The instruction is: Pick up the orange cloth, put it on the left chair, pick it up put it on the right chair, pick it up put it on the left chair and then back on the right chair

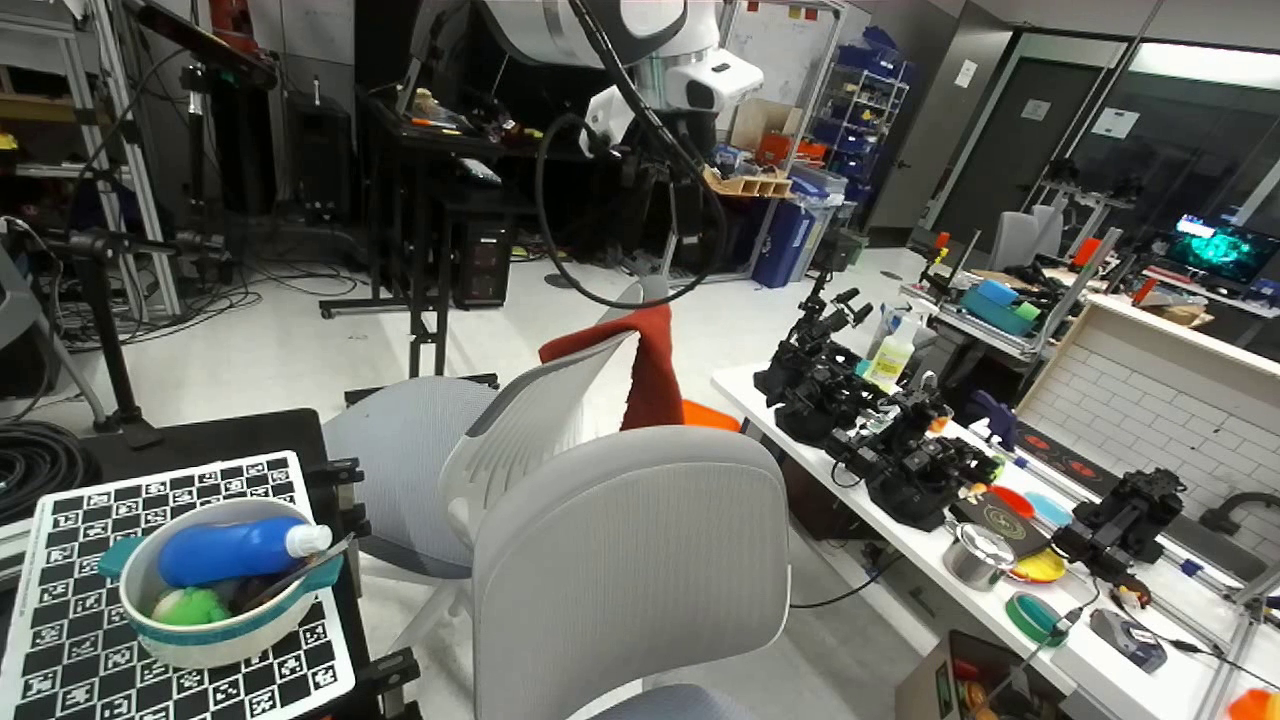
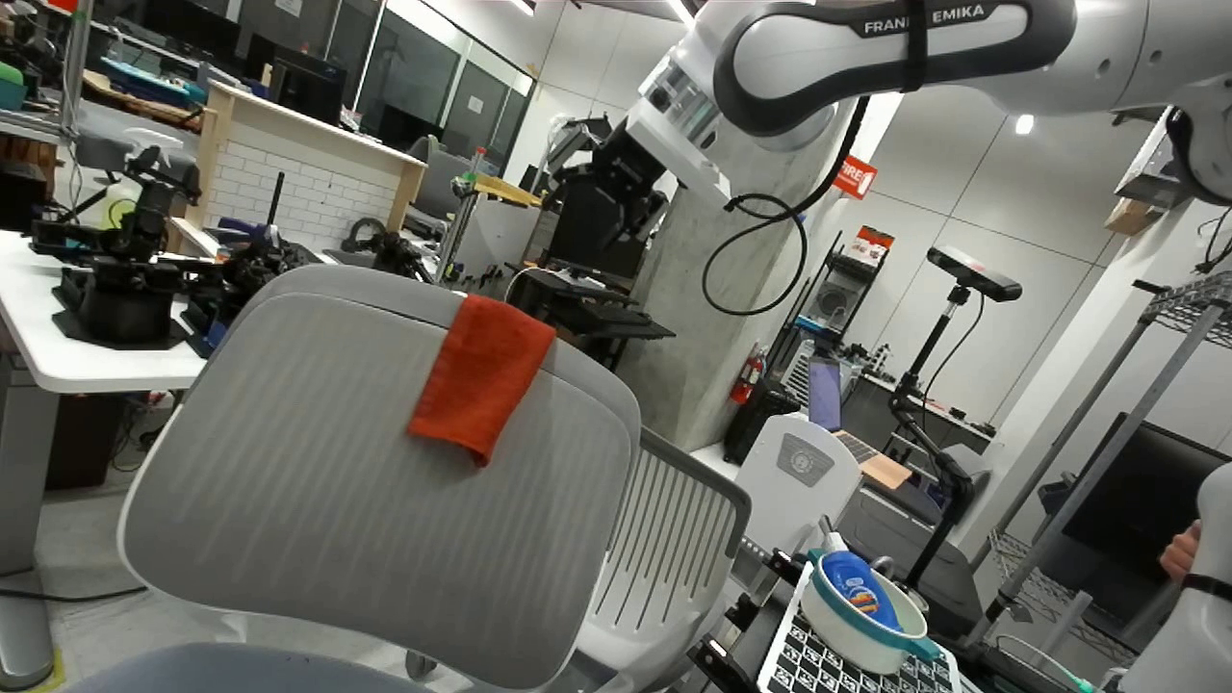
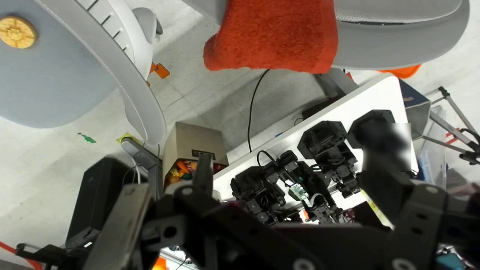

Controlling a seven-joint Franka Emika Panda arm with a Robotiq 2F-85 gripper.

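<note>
The white surface (image 3: 378, 92) is crowded with black devices (image 3: 324, 140). The orange cloth (image 2: 484, 375) drapes over a broad grey chair back (image 2: 371, 500). The jaws stand wide, above and clear of it.

The arm (image 2: 948, 63) wears smooth, rounded shells (image 2: 1121, 43) of white shading into pale grey, dotted with small round recesses (image 2: 1103, 68). A dark grey trim (image 2: 1051, 37) curves along one segment, carrying white lettering (image 2: 958, 13); a black strap (image 2: 914, 43) crosses it, leaving FRAN and EMIKA legible. A silvery collar (image 2: 679, 99) adjoins the white wrist housing (image 1: 730, 72), which bears a black oval patch (image 1: 701, 96) in an exterior view. A thick black cable (image 2: 851, 144) goes along with it, together with a thinner black loop (image 2: 805, 252). The pincer (image 3: 294, 157) is black and angular, made of flat bars with pale round bolt heads (image 3: 431, 189), dark holes (image 3: 170, 231) and slab-like fingers (image 3: 204, 176), one of them blurred in the wrist view.
</note>
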